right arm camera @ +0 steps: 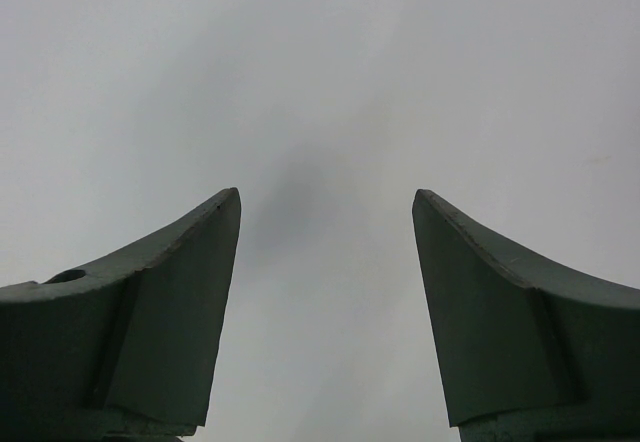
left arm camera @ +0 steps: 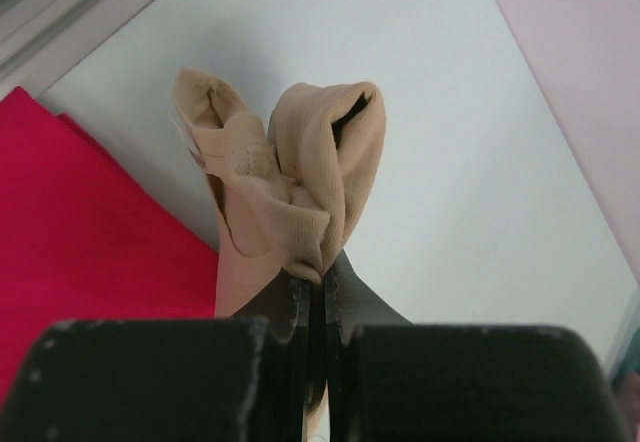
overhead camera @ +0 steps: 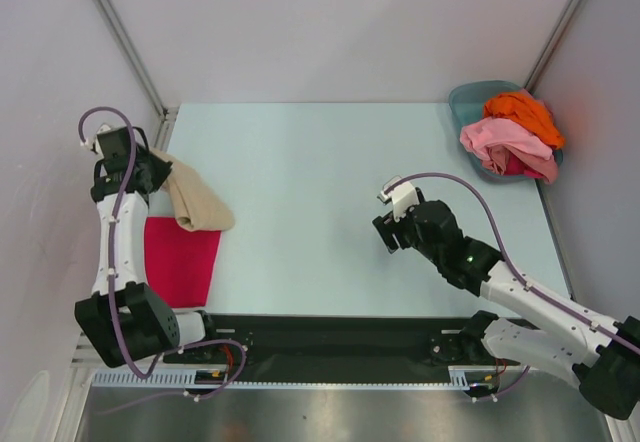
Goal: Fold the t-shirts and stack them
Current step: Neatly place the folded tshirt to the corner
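With left gripper [left arm camera: 318, 284] clamped shut on the bunched tan t-shirt [overhead camera: 200, 204] just behind the flat magenta t-shirt [overhead camera: 182, 259], lower slowly and square onto it, calling in the wide-open, empty right gripper [overhead camera: 388, 234] over the table [overhead camera: 300, 162], before emptying the teal basin [overhead camera: 468, 95] of its heaped pink t-shirt [overhead camera: 505, 142] and orange t-shirt [overhead camera: 527, 112].

The left arm [overhead camera: 112, 232] is extended forward, and the left gripper [left arm camera: 320, 274] is clamped tight on the tan t-shirt [left arm camera: 300, 162]. The right arm [overhead camera: 520, 287] is angled inward; the right gripper [right arm camera: 327, 200] is spread wide, pointed more sideways than down.
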Available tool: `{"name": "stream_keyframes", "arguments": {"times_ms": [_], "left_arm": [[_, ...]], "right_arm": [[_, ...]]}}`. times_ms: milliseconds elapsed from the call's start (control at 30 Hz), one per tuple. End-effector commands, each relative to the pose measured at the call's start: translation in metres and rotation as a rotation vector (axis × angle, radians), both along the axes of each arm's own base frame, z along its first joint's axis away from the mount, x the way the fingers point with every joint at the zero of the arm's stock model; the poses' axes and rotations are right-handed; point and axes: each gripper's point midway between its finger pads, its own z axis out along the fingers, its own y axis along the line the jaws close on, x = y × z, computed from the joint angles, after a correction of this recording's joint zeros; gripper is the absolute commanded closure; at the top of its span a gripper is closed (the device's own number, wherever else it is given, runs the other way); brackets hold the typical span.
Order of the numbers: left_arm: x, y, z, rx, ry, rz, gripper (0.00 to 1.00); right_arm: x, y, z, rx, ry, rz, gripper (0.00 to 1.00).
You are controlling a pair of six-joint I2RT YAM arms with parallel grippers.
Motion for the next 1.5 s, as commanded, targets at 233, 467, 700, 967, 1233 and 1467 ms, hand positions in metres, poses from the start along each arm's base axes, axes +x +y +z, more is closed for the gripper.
{"name": "stream_keyframes", "arguments": {"times_ms": [233, 467, 700, 967, 1233, 1467], "left_arm": [[-0.027, 0.03, 0.003, 0.09, -0.005, 0.025, 1.0], [-0.042, 0.041, 0.004, 0.128, 0.0, 0.047, 1.0], [-0.056, 0.05, -0.005, 0.151, 0.028, 0.056, 1.0], [-0.072, 0.059, -0.012, 0.174, 0.049, 0.056, 1.0], [-0.08, 0.066, -0.005, 0.213, 0.052, 0.085, 1.0], [-0.09, 0.072, 0.005, 0.256, 0.045, 0.133, 1.0]], "right_arm": [[0.003, 0.008, 0.003, 0.033, -0.003, 0.013, 0.26], [0.003, 0.009, -0.001, 0.026, 0.008, 0.02, 0.26], [0.002, 0.009, -0.004, 0.02, 0.015, 0.024, 0.26], [0.002, 0.012, -0.009, 0.024, 0.022, 0.032, 0.26], [0.003, 0.017, -0.011, 0.019, 0.032, 0.049, 0.26], [0.003, 0.017, -0.013, 0.01, 0.033, 0.055, 0.26]]}}
